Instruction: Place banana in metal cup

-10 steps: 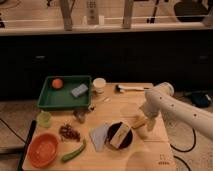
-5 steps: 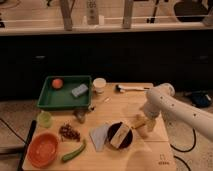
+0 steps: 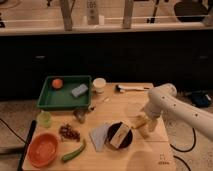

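Dark background, warmly lit table (image 3: 120, 102)

No text, brand or number can be read.

Item 1: a label (image 3: 91, 6) on the white post (image 3: 92, 19) behind the table carries dark marks, too blurred to make out.

Item 2: a small printed mark (image 3: 161, 161) sits on the table (image 3: 150, 152) near its front right corner and cannot be read.

Item 3: the gripper (image 3: 143, 126), low over the table's right side just beside the dark bowl (image 3: 128, 143), shows no legible marking.
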Robot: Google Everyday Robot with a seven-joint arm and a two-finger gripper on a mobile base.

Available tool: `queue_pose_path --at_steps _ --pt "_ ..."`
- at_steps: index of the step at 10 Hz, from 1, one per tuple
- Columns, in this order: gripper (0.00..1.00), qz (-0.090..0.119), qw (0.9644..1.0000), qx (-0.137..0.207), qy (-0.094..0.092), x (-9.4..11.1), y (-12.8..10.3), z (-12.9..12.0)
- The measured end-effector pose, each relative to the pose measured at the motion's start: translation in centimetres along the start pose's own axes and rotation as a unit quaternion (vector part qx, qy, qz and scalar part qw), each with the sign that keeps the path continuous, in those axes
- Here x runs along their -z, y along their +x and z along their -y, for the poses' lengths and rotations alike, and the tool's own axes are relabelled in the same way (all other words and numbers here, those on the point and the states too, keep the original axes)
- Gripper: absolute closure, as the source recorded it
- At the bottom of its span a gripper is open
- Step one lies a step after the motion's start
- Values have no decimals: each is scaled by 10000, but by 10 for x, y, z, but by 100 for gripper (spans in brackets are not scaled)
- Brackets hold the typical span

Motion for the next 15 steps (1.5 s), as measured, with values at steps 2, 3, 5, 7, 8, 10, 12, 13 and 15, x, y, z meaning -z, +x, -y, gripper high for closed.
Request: queue_pose_path --at_steps 2,3,5,7,8,10,12,13,15 --pt "28 7 10000 -1 -14 0 3 -2" --pt "36 10 10000 12 -23 0 4 -2" --pt "38 8 10000 31 -40 -1 5 -4" --pt "48 14 10000 44 -50 -1 7 -7" --pt "56 18 10000 44 -52 0 7 -9" --pt "76 37 10000 45 -61 0 9 -14" --pt "93 25 10000 73 -44 2 9 -16" --pt "95 5 9999 117 -8 8 3 -14" --pt "95 -14 9997 216 63 28 -15 -5"
